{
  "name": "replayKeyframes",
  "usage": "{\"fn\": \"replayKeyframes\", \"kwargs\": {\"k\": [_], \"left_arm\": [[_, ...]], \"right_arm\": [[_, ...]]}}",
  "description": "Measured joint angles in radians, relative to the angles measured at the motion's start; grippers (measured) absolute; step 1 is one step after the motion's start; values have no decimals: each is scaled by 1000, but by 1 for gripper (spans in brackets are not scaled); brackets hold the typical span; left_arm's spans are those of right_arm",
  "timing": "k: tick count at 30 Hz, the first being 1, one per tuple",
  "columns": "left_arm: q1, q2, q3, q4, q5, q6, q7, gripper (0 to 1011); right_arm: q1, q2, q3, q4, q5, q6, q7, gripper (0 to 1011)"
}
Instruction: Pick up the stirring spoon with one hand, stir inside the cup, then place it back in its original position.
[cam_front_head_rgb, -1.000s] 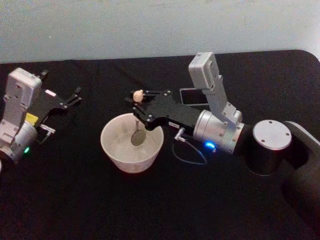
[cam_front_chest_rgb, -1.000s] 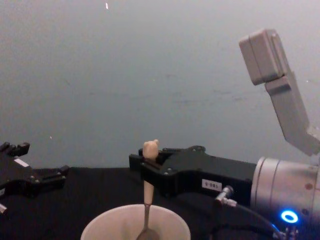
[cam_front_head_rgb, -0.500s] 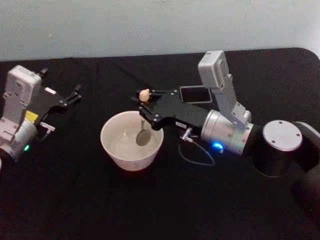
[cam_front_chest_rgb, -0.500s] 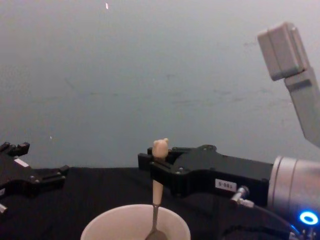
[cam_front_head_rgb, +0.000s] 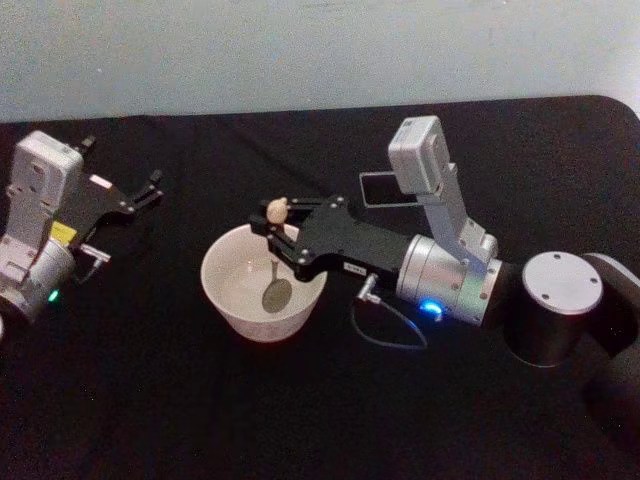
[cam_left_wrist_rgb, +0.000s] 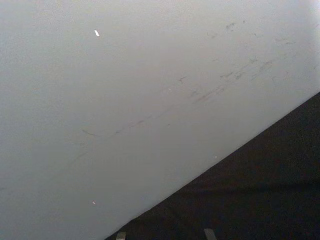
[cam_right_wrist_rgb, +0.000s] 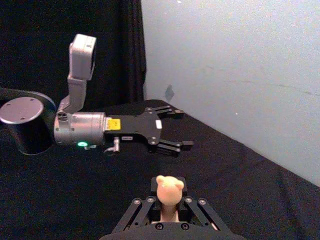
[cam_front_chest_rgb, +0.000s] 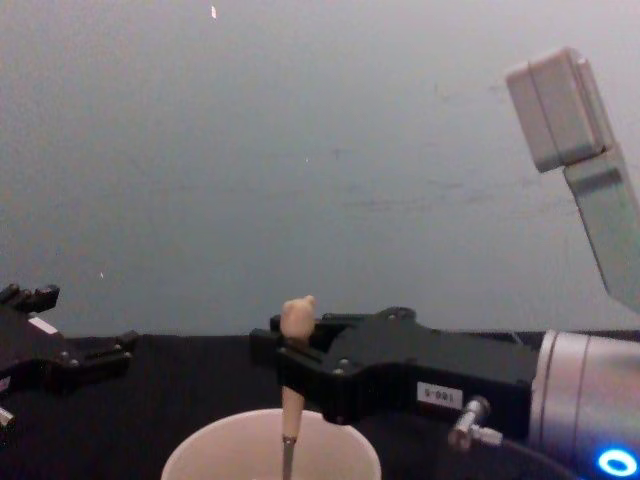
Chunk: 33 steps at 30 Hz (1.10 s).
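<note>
In the head view, the right gripper (cam_front_head_rgb: 275, 232) hides the middle of the spoon (cam_front_head_rgb: 276, 293). Its fingers pinch the handle just under the bear head, and the metal bowl hangs inside the cup (cam_front_head_rgb: 240, 320); whether it touches the bottom cannot be told. The arm reaches in level from the right, its wrist camera (cam_front_head_rgb: 418, 155) covering part of a dark square holder (cam_front_head_rgb: 378, 188). The left gripper (cam_front_head_rgb: 152, 190) is parked far left, well apart from the cup. The left wrist view gives a pale wall (cam_left_wrist_rgb: 125, 75) and a corner of the worktop (cam_left_wrist_rgb: 260, 200). The right wrist view adds the bear head upright between the pinching fingers, and the left gripper's fingers spread. In the chest view the lower edge cuts off the cup and the spoon's bowl; the handle stands nearly upright.
</note>
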Motion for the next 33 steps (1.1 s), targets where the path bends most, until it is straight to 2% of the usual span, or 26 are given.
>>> {"fn": "replayKeyframes", "kwargs": {"k": [8, 17, 24, 33], "left_arm": [[0, 0, 0, 0, 0, 0, 0, 1001], [0, 0, 0, 0, 0, 0, 0, 1001], [0, 0, 0, 0, 0, 0, 0, 1002], [0, 0, 0, 0, 0, 0, 0, 1001]], "right_arm": [[14, -15, -20, 14, 2, 0, 10, 168], [51, -51, -35, 66, 0, -16, 14, 168], [72, -70, -35, 103, -5, -25, 6, 168], [85, -80, -17, 132, -13, -29, -17, 168]]}}
